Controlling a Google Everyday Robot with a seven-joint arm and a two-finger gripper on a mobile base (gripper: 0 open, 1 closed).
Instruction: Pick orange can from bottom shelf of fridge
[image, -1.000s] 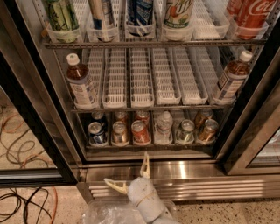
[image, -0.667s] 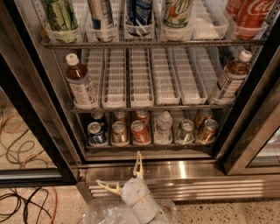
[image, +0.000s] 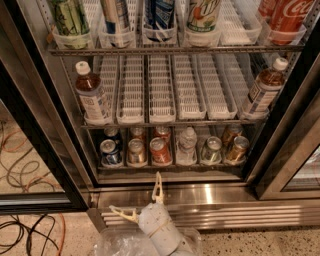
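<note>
At lower centre of frame, your gripper (image: 135, 193), fingers apart, sits below the fridge (image: 220, 191); the orange can (image: 136, 151) stands upright straight above it, second from left on the bottom shelf (image: 172, 168).

I read one brand only: white Coca-Cola script, cut off at the frame edge, on the red bottle (image: 289, 15) at the right end of the top rack. The white labels on the left brown bottle (image: 93, 99) and the right brown bottle (image: 262, 91) carry print I cannot make out. The gripper (image: 135, 192) sits low before the fridge (image: 215, 192) sill, fingers spread apart.
</note>
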